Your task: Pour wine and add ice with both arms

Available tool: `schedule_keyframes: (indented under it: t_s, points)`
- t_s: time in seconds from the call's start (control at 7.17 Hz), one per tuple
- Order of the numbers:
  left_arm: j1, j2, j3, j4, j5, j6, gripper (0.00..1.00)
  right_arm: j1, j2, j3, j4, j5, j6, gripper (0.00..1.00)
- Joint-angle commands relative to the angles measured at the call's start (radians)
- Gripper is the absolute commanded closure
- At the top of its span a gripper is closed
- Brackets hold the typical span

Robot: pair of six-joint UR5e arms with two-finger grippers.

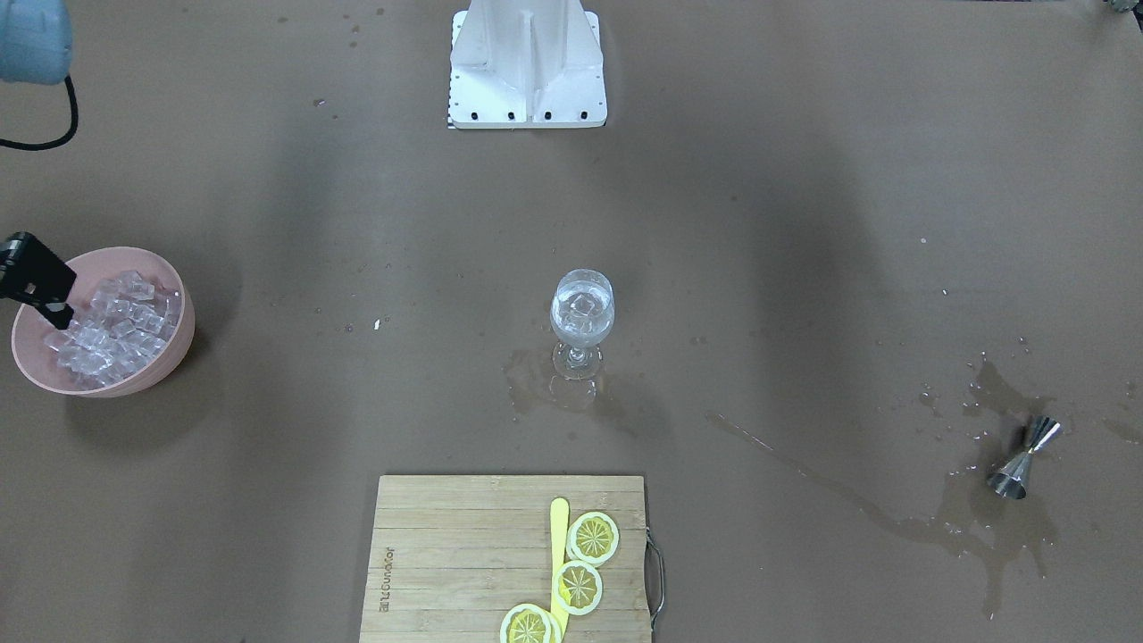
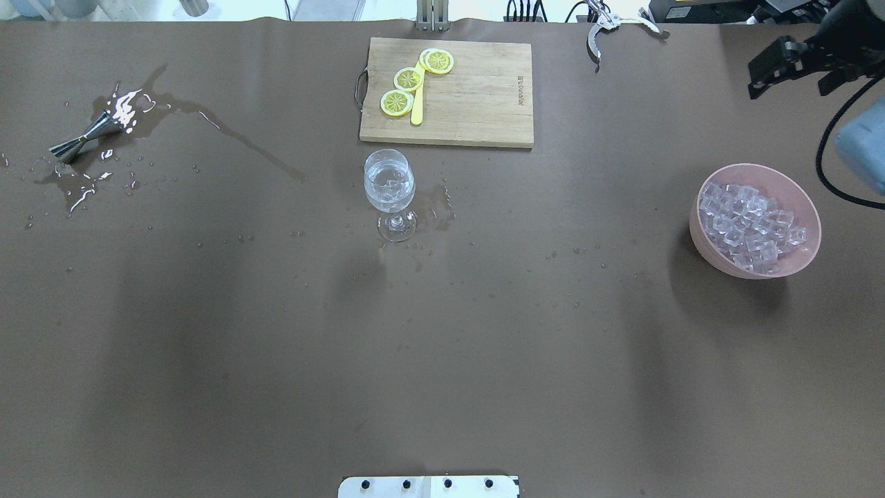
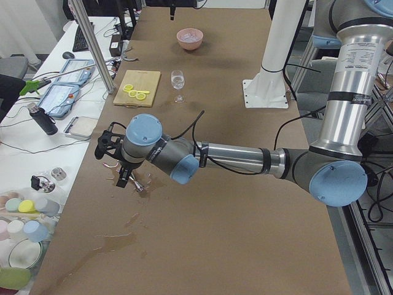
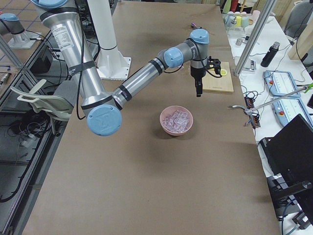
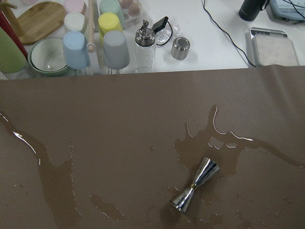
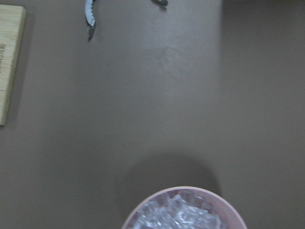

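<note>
A wine glass (image 1: 582, 313) (image 2: 389, 183) stands mid-table with a little clear wine and a few ice cubes in it, a wet patch around its foot. More ice (image 1: 112, 326) (image 2: 750, 225) fills a pink bowl (image 1: 179, 348) (image 2: 698, 235). My right gripper (image 2: 795, 76) (image 4: 198, 93) hangs open and empty above the table just beyond the bowl. My left gripper (image 3: 120, 175) hovers over a steel jigger (image 5: 195, 191) (image 2: 83, 138) lying on its side in a puddle. That gripper is open.
A wooden cutting board (image 2: 477, 97) (image 1: 446, 554) holds three lemon slices (image 2: 408, 79) and a yellow stick. A metal clamp juts over the table's far edge. Spilt liquid (image 1: 893, 518) streaks from the jigger. The white base post (image 1: 527, 62) stands at the robot's side.
</note>
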Motion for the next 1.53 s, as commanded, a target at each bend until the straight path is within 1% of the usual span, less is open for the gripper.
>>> schedule_keyframes:
  t_s: [0.0,0.14,0.28,0.42,0.56,0.7,0.98,1.12,1.25,1.39]
  points:
    - [-0.057,0.006,-0.128,0.259,0.002,0.154,0.03,0.104,-0.14,0.006,0.054,0.026,-0.152,0.0]
    - [-0.06,0.006,-0.143,0.296,0.008,0.171,0.03,0.138,-0.232,0.005,0.149,0.032,-0.169,0.0]
    - [-0.055,0.009,-0.14,0.298,0.013,0.172,0.03,0.164,-0.316,-0.002,0.229,0.037,-0.203,0.0]
    - [-0.054,0.009,-0.14,0.311,0.013,0.175,0.03,0.195,-0.352,-0.008,0.242,0.037,-0.245,0.0]
    - [-0.057,0.004,-0.143,0.343,0.013,0.197,0.03,0.234,-0.357,-0.029,0.24,0.038,-0.29,0.0]
    - [-0.066,0.001,-0.146,0.386,0.013,0.217,0.03,0.259,-0.351,-0.075,0.242,0.063,-0.319,0.0]
    - [-0.065,0.0,-0.145,0.399,0.013,0.233,0.03,0.282,-0.341,-0.165,0.242,0.139,-0.356,0.0]
    - [-0.065,0.0,-0.146,0.399,0.011,0.233,0.03,0.29,-0.32,-0.204,0.246,0.164,-0.356,0.0]
    - [-0.066,0.0,-0.152,0.414,0.011,0.233,0.03,0.293,-0.305,-0.224,0.242,0.205,-0.359,0.0]
    - [-0.066,0.0,-0.156,0.419,0.013,0.233,0.03,0.293,-0.303,-0.227,0.239,0.227,-0.359,0.0]
